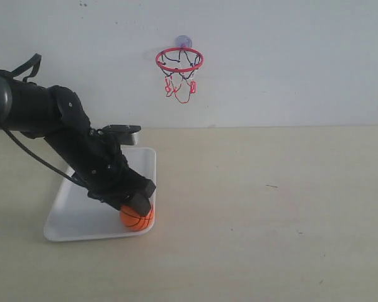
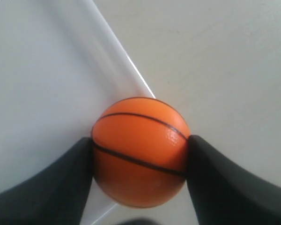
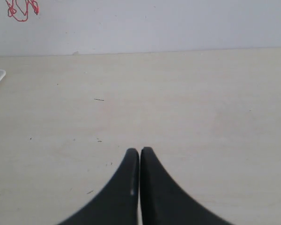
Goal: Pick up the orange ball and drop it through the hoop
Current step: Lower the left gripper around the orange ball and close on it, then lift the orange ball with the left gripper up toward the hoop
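Observation:
The orange ball (image 1: 137,218) with black seams sits at the near right corner of the white tray (image 1: 75,217). My left gripper (image 1: 138,207) is shut on it. In the left wrist view both black fingers press the sides of the orange ball (image 2: 139,152), with the left gripper (image 2: 139,157) over the tray's corner rim. The hoop (image 1: 179,60), a red ring with a dark and red net, hangs on the back wall by a suction cup. My right gripper (image 3: 140,152) is shut with nothing in it, low over the bare table; the right arm is out of the exterior view.
The white tray's rim (image 2: 117,51) runs diagonally past the ball. A strand of the hoop's red net (image 3: 21,9) shows at the corner of the right wrist view. The pale wooden table (image 1: 271,207) stretches from the tray to the right edge.

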`<state>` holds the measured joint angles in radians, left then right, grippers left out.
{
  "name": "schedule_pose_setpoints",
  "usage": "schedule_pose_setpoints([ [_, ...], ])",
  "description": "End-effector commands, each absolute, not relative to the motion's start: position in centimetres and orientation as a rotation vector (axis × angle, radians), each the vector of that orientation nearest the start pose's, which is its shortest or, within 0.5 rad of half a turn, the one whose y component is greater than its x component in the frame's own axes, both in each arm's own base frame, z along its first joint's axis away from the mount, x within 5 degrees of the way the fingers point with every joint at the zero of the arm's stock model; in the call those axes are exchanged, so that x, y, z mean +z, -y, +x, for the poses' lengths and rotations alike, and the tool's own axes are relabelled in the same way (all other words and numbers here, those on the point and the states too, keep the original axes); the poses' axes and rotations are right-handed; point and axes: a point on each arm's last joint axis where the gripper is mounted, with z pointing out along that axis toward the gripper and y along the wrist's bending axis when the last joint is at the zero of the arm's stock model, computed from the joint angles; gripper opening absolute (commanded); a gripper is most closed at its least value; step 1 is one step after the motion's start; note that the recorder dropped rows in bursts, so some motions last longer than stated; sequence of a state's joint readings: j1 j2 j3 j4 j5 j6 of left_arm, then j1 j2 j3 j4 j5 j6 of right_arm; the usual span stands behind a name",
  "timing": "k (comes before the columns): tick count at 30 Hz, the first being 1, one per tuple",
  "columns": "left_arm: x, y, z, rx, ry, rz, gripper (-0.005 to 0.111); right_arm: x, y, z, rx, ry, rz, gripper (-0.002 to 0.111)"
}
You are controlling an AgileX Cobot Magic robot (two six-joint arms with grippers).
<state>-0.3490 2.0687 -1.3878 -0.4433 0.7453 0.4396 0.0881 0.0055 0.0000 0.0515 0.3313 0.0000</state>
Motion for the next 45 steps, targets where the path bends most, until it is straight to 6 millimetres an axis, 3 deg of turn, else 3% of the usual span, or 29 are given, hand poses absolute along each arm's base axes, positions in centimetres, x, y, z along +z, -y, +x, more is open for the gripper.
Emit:
schedule_pose_setpoints([
  [1, 14.8, 16.8, 38.0, -0.474, -2.757, 0.699, 0.004, 18.4, -0.6, 5.4, 0.109, -1.807, -0.05, 0.0],
  [6, 15.4, 16.6, 38.2, -0.45, -2.773, 0.745, 0.004, 18.4, -0.6, 5.4, 0.109, -1.807, -0.05, 0.0],
  [10, 17.5, 16.6, 38.7, -0.452, -2.777, 0.815, 0.004, 18.4, -0.6, 5.4, 0.109, -1.807, -0.05, 0.0],
  [16, 24.7, 16.3, 39.0, -0.365, -2.62, 0.887, 0.004, 18.4, -0.6, 5.4, 0.109, -1.807, -0.05, 0.0],
  [23, 33.7, 14.4, 37.3, -0.138, -2.339, 0.895, 0.004, 18.4, -0.6, 5.4, 0.109, -1.807, -0.05, 0.0],
  [26, 36.2, 13.4, 36.5, -0.016, -2.253, 0.899, 0.004, 18.4, -0.6, 5.4, 0.109, -1.807, -0.05, 0.0],
  [28, 37.3, 13.1, 36.2, -0.022, -2.228, 0.821, 0.004, 18.4, -0.6, 5.4, 0.109, -1.807, -0.05, 0.0],
  [33, 38.3, 13.3, 36.8, -0.033, -2.114, 0.738, 0.004, 18.4, -0.6, 5.4, 0.109, -1.807, -0.05, 0.0],
  [39, 37.8, 14.4, 39.8, -0.124, -1.93, 0.55, 0.004, 18.4, -0.6, 5.4, 0.109, -1.807, -0.05, 0.0],
  [45, 34.7, 14.6, 43.9, -0.47, -1.869, 0.067, 0.004, 18.4, -0.8, 5.3, 0.137, -1.806, -0.086, 0.0],
])
